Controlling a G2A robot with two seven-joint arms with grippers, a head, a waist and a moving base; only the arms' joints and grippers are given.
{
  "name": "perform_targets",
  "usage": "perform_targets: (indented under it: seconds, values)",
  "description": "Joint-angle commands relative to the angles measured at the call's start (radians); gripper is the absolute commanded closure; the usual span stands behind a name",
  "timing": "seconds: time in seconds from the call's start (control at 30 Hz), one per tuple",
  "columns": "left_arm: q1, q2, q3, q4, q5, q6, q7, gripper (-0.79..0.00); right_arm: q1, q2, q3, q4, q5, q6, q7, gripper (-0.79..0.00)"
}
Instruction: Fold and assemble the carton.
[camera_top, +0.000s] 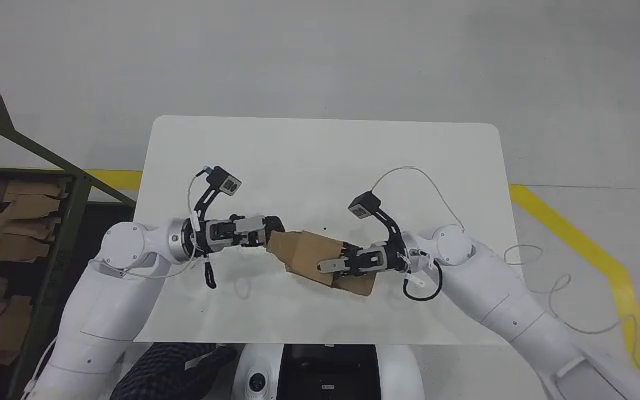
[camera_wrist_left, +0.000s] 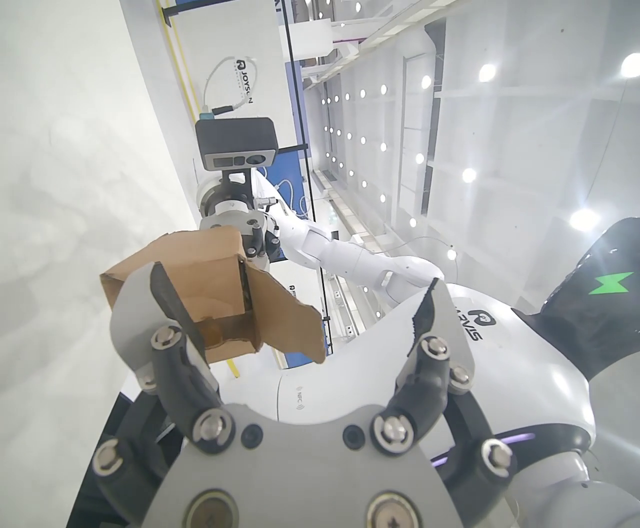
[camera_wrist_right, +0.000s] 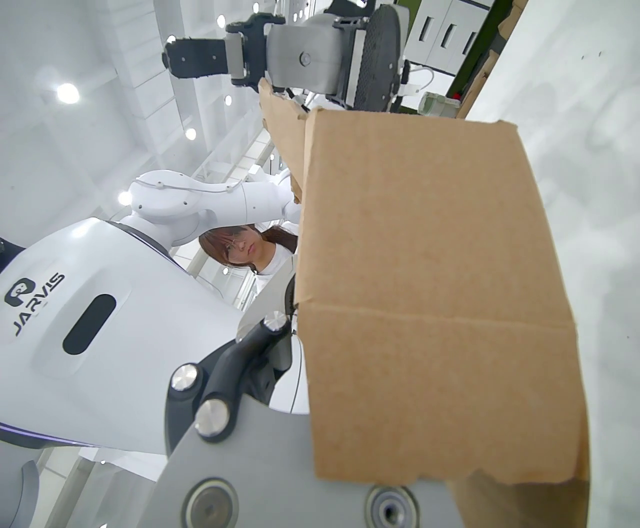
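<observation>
Two grippers meet over the near middle of the white rectangular table (camera_top: 400, 150), with the brown cardboard carton (camera_top: 308, 250) between them. The right gripper (camera_top: 338, 266) is clamped on the carton's wall at one end. The left gripper (camera_wrist_left: 295, 295) is spread wide with nothing in its grasp, at the carton's open end, where a flap (camera_wrist_left: 287, 322) sticks out between its fingers.

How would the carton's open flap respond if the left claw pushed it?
The flap likely hinges along its crease. The carton, thin empty cardboard, seems light and may flex or slide unless the right claw braces it.
</observation>
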Motion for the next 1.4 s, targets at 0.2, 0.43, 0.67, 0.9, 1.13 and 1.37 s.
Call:
perform_targets:
  seconds: [0.2, 0.43, 0.67, 0.9, 1.13, 1.37]
  values:
    - [0.018, 0.004, -0.014, -0.013, 0.13, -0.03, 0.045, -0.785, -0.012, 0.006, 0.021, 0.001, 0.005, 0.011, 0.011, 0.0]
    - [0.024, 0.008, -0.009, -0.035, 0.247, -0.036, 0.061, -0.785, -0.019, 0.01, 0.033, -0.002, -0.011, 0.024, 0.024, 0.0]
    - [0.022, 0.01, 0.002, -0.051, 0.32, -0.039, 0.09, -0.785, -0.024, 0.01, 0.04, -0.007, -0.018, 0.028, 0.028, 0.0]
    - [0.018, 0.011, 0.013, -0.059, 0.37, -0.034, 0.115, -0.785, -0.029, 0.013, 0.053, -0.014, -0.022, 0.03, 0.03, 0.0]
    - [0.022, 0.012, 0.024, -0.057, 0.397, -0.028, 0.127, -0.785, -0.047, 0.021, 0.072, -0.052, -0.017, 0.034, 0.034, 0.0]
    - [0.018, 0.012, 0.04, -0.058, 0.402, -0.022, 0.133, -0.785, -0.064, 0.031, 0.092, -0.104, 0.021, 0.055, 0.055, 0.0]
